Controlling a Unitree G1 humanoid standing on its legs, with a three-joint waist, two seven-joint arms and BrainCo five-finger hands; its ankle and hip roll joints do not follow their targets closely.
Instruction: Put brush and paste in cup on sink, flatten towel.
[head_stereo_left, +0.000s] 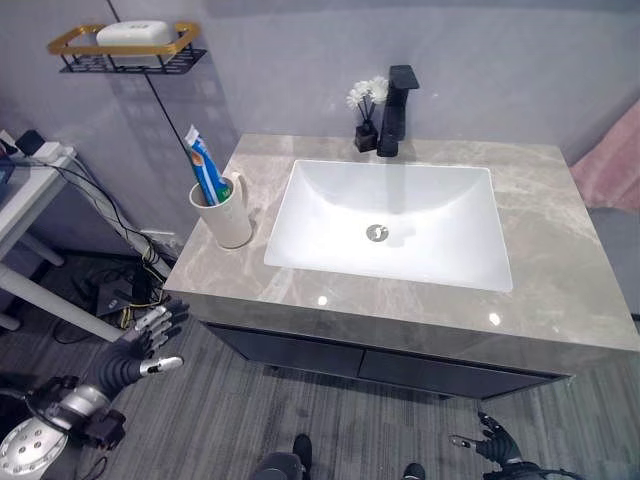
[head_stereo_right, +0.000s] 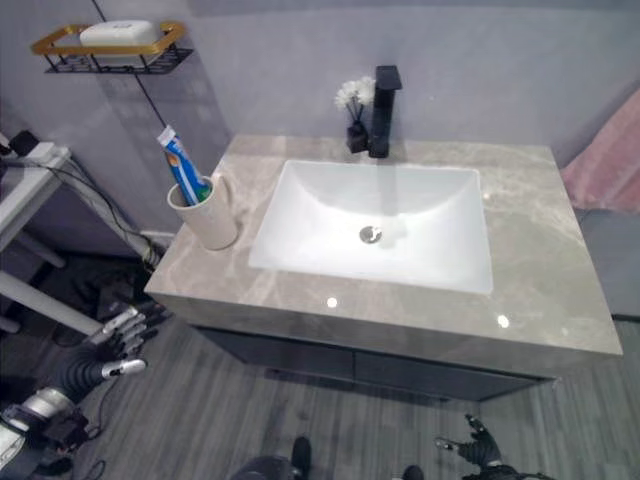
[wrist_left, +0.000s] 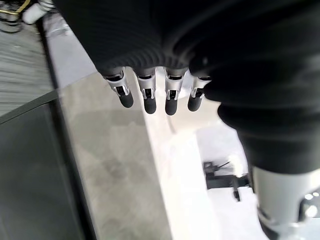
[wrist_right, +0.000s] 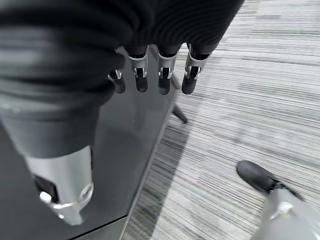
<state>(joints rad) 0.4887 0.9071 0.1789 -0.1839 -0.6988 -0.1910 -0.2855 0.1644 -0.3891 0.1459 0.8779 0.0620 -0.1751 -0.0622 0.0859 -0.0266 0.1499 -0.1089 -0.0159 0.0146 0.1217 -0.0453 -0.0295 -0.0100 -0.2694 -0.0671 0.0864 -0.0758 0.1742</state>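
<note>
A cream cup (head_stereo_left: 228, 215) stands on the grey stone counter (head_stereo_left: 560, 270), left of the white basin (head_stereo_left: 300, 240). A blue-and-white paste tube (head_stereo_left: 203, 163) sticks up out of it, with a green-blue brush handle (head_stereo_left: 218, 190) beside it. At the right edge, past the counter, hangs a pink towel (head_stereo_left: 612, 165). My left hand (head_stereo_left: 150, 338) is raised just above counter height, off the counter's front left corner, open and empty; its fingers (wrist_left: 150, 97) are straight. My right hand (head_stereo_left: 492, 442) is down by the floor in front of the cabinet, its fingers (wrist_right: 162, 75) relaxed, holding nothing.
A black tap (head_stereo_left: 395, 110) and a small vase of white flowers (head_stereo_left: 366, 112) stand behind the basin. A gold-rimmed wall shelf with soap (head_stereo_left: 130, 42) hangs at the upper left. A white table (head_stereo_left: 25, 195) with cables stands left of the cabinet.
</note>
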